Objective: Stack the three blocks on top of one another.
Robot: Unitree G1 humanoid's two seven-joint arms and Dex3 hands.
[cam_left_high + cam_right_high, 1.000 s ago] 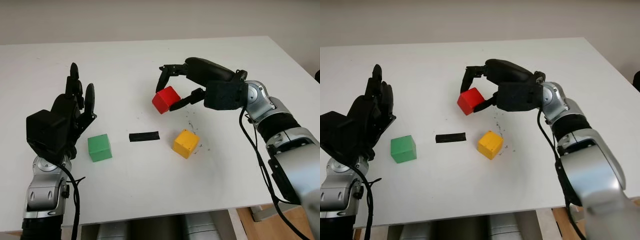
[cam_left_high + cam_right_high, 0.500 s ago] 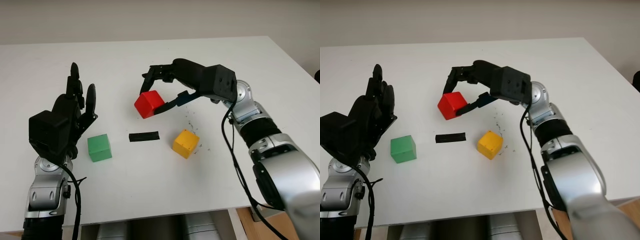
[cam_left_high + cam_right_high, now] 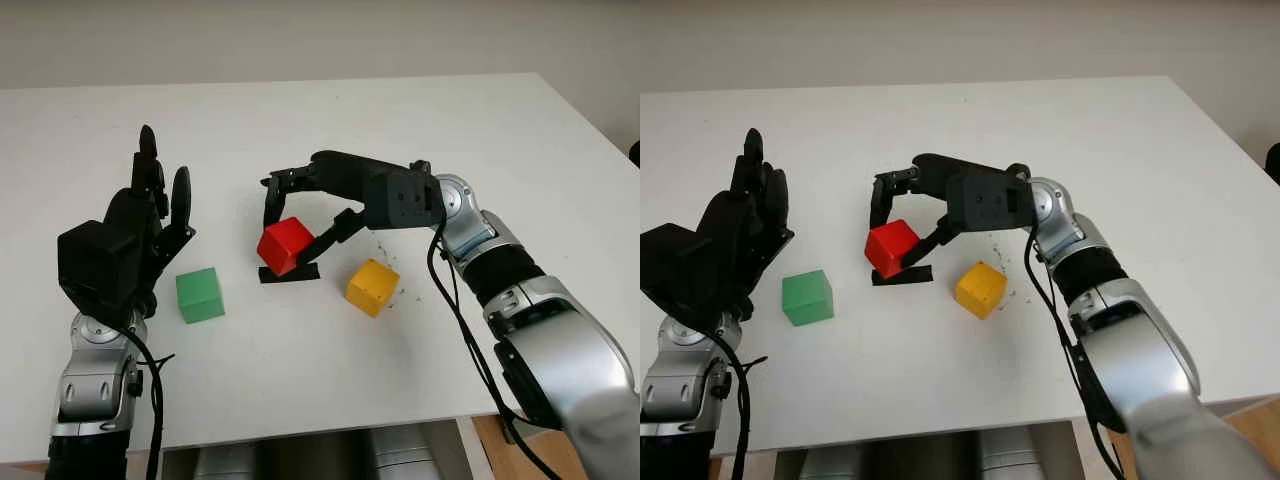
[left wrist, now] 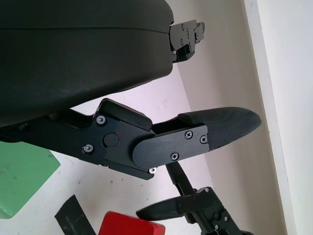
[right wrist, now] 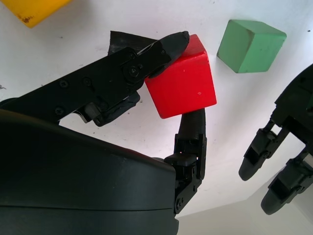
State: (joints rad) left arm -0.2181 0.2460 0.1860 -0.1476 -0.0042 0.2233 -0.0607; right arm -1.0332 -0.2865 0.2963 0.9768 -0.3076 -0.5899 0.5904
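Note:
My right hand (image 3: pixel 298 222) is shut on the red block (image 3: pixel 285 246), holding it tilted just above the left end of a black tape strip (image 3: pixel 300 273) at mid-table. In the right wrist view the fingers (image 5: pixel 161 46) press on opposite sides of the red block (image 5: pixel 183 83). The yellow block (image 3: pixel 372 287) sits on the table to the right of the strip. The green block (image 3: pixel 199 294) sits to the left of it. My left hand (image 3: pixel 150 210) is open, held up just behind and left of the green block.
The white table (image 3: pixel 300 380) has its front edge near the bottom of the view and its right edge beyond the right arm. Small dark specks lie on the surface around the yellow block.
My right hand has carried the red block leftward and down, from behind the yellow block to just over the black strip. The left hand and the other blocks have stayed put.

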